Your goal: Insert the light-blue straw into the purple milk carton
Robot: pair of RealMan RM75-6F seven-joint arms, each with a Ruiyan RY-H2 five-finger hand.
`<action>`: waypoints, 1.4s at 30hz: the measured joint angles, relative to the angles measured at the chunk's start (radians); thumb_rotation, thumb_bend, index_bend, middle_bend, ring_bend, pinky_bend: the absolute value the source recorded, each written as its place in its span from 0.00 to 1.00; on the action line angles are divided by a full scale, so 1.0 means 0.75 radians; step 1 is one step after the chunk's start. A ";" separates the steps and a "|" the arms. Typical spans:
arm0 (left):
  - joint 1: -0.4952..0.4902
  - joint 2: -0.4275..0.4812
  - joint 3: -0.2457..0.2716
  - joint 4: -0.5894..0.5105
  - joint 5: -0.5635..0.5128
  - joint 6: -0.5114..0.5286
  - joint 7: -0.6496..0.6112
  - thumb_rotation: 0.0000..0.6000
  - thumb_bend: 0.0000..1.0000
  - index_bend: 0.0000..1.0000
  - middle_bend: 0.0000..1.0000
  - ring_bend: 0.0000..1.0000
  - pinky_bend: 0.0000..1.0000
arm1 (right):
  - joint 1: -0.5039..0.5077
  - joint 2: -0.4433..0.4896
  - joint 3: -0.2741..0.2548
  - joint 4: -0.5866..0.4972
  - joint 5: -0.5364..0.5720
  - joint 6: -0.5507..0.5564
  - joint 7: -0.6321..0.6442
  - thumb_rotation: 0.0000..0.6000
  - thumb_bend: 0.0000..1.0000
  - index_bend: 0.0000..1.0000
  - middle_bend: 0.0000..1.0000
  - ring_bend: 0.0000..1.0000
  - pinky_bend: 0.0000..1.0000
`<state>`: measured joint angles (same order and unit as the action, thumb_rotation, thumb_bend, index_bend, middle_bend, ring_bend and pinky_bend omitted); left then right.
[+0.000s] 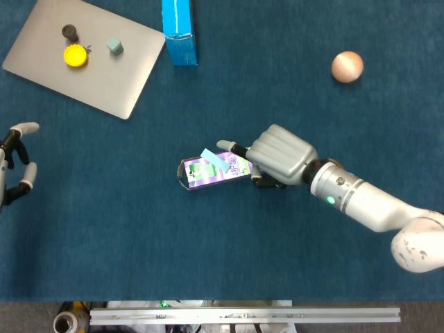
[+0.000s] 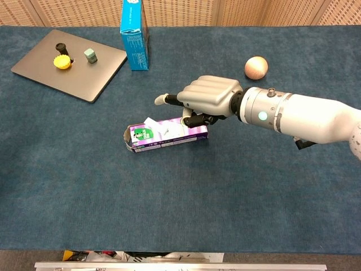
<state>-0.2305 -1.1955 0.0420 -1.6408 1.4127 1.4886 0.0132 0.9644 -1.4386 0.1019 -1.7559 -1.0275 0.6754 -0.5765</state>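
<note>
Milk carton (image 1: 215, 168), purple, lies flat mid-table, long way left to right, straw (image 1: 215, 159) on top. Right hand (image 1: 276, 155) hovers over its right end, fingers half closed, holding nothing. Left hand (image 1: 15, 163) waits far left, open.

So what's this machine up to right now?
The robot's right hand is over the right end of a purple milk carton that lies on its side on the blue table. Whether it grips the carton yet is hard to tell. A light-blue straw lies on top of the carton, not yet pushed in. The left hand waits at the table's edge, holding nothing.
</note>
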 measured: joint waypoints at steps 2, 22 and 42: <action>0.006 0.004 -0.005 -0.004 0.005 -0.006 0.001 1.00 0.38 0.25 0.57 0.58 0.81 | 0.023 0.001 -0.010 -0.007 0.038 -0.003 -0.015 0.21 1.00 0.16 1.00 1.00 1.00; 0.041 0.016 -0.039 -0.024 0.033 -0.060 -0.007 1.00 0.38 0.26 0.57 0.58 0.81 | 0.213 -0.012 -0.097 -0.047 0.308 0.038 -0.116 0.20 1.00 0.31 1.00 1.00 1.00; 0.054 0.008 -0.071 -0.004 0.030 -0.110 -0.017 1.00 0.38 0.26 0.57 0.58 0.81 | 0.345 -0.110 -0.134 0.075 0.451 0.046 -0.091 0.20 1.00 0.31 1.00 1.00 1.00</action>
<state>-0.1903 -1.1894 -0.0115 -1.6434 1.4353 1.4064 0.0001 1.2230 -1.5208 0.0012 -1.6996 -0.6892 0.7096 -0.6449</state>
